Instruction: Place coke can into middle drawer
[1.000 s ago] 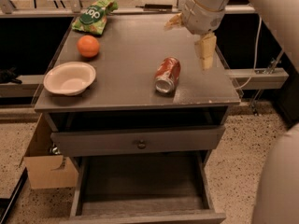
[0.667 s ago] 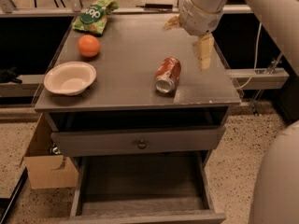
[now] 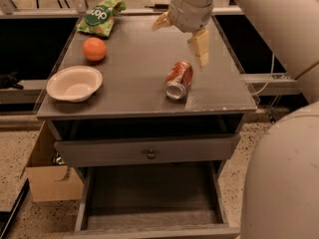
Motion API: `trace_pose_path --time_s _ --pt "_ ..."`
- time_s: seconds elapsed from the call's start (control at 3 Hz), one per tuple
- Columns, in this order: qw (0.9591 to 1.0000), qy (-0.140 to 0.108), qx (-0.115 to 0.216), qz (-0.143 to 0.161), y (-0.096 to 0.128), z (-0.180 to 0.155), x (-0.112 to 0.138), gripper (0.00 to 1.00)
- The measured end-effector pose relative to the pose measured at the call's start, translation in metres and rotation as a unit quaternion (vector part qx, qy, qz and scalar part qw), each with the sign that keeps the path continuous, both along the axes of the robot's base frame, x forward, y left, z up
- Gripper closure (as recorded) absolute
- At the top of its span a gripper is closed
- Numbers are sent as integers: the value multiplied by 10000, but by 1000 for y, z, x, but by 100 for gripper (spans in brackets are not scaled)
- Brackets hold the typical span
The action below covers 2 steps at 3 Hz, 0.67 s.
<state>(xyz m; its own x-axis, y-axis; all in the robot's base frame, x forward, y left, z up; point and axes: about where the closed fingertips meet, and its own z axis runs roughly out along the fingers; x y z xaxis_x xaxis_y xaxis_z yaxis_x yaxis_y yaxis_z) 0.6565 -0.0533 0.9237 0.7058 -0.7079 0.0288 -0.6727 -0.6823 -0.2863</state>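
1. The drawer (image 3: pixel 149 195) stands pulled out at the bottom of the cabinet, well below the fingers and nearer the camera. Only its bare grey floor shows between low side walls.
2. Above it sits a flat drawer front (image 3: pixel 99 152) with a small round knob (image 3: pixel 150 154).
3. A white bowl (image 3: pixel 75 82) rests on the table (image 3: pixel 134 49), far to the left of the fingers. Only its plain white inside shows.
4. A cardboard box (image 3: pixel 47 180) stands on the floor left of the cabinet. Something lies inside it, but what it is cannot be made out.
5. A green bag (image 3: pixel 99 16) lies at the back left of the table, left of the farther finger. It has white lettering with round letters, not readable as a word.
6. The can (image 3: pixel 178 79) lies on its side, its silver end towards the camera. White marks show on the red side, but no word can be read.
7. An orange (image 3: pixel 94 49) sits left of the fingers, between bag and bowl.
8. The gripper (image 3: pixel 179 43) hangs over the back right of the table with its two pale fingers (image 3: pixel 199 46) spread wide, holding nothing.
9. The can lies just below and in front of the nearer fingertip, close but apart from it. The farther finger points left, well clear of the can.
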Motion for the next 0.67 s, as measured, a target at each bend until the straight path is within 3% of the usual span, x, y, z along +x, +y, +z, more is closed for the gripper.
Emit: trace_pose_path --time_s 0.33,0.67 --pt "9982 -173 -249 517 21 3 3 0" --pt "9940 -395 -437 917 28 7 2 0"
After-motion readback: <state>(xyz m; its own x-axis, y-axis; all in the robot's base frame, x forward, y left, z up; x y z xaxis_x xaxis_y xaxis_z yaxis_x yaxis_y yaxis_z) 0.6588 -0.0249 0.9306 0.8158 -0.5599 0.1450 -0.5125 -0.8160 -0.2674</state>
